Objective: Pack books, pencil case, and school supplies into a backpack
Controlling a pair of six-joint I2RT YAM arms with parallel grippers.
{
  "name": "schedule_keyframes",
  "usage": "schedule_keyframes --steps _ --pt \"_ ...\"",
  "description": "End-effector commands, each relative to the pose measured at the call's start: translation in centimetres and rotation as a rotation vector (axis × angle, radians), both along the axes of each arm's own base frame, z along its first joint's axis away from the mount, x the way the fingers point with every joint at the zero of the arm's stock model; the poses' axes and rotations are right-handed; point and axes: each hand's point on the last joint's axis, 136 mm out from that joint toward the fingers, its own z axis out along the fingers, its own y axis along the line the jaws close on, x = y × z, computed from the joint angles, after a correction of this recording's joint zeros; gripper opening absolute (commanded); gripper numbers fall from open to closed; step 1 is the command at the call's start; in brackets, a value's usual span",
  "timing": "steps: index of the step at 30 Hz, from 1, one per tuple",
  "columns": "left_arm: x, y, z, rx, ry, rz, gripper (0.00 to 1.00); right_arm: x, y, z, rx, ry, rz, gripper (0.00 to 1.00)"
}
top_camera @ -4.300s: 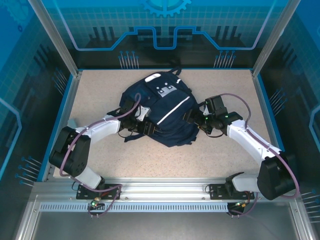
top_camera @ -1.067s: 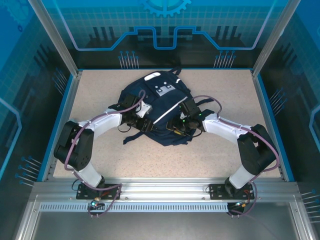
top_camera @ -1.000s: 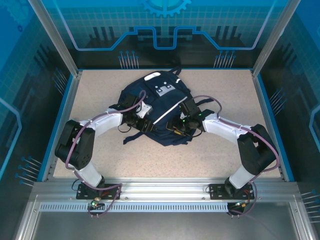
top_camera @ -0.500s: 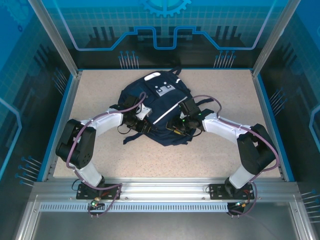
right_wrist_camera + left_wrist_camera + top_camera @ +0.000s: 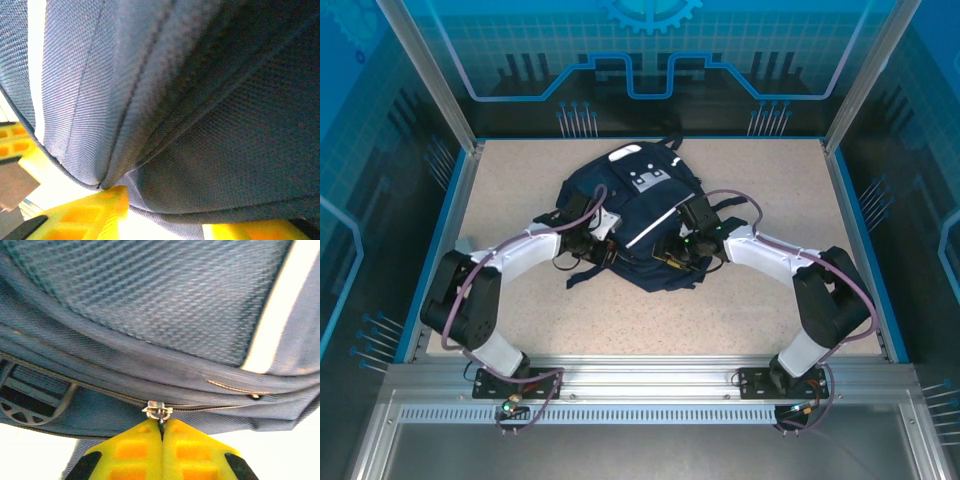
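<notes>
1. My left jaws are clenched on the zipper pull [image 5: 157,410] at the backpack's [image 5: 632,200] left flank;
2. my right jaws straddle a fold of its fabric on the right flank; whether they pinch it I cannot tell;
3. the backpack lies mid-tabletop [image 5: 740,320], the zip beside the pull parted a little;
4. the step, I judge, is unzipping; next, draw the pull along the zip while the cloth is braced.

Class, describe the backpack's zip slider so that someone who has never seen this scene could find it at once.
Find the big navy backpack in the middle of the speckled table. Along its side runs a zip; the small silver zip slider sits just above the shut yellow jaws, bright metal against dark cloth.
</notes>
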Motion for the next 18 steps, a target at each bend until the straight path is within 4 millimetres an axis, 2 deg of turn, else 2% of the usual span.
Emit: schedule_keyframes --steps 1,5,9,15,18 --pt "-1.9 -1.6 1.4 -0.054 -0.025 -0.017 0.00 1.4 2.3 1.2 0.069 -0.064 0.031 0.40" --pt "-3.5 -2.3 2.0 -0.061 -0.025 -0.037 0.00 2.5 3.5 2.6 0.105 -0.117 0.044 0.39" --pt "-4.9 -3.7 2.5 -0.113 -0.018 -0.054 0.00 2.9 4.6 3.1 0.137 -0.138 0.051 0.39" --pt "-6.8 -8.6 3.2 -0.269 0.020 -0.102 0.00 2.5 5.7 2.7 0.164 -0.123 0.065 0.38" --pt "-6.6 -10.7 3.8 -0.338 0.014 -0.108 0.00 2.3 5.5 2.6 0.161 -0.120 0.064 0.38"
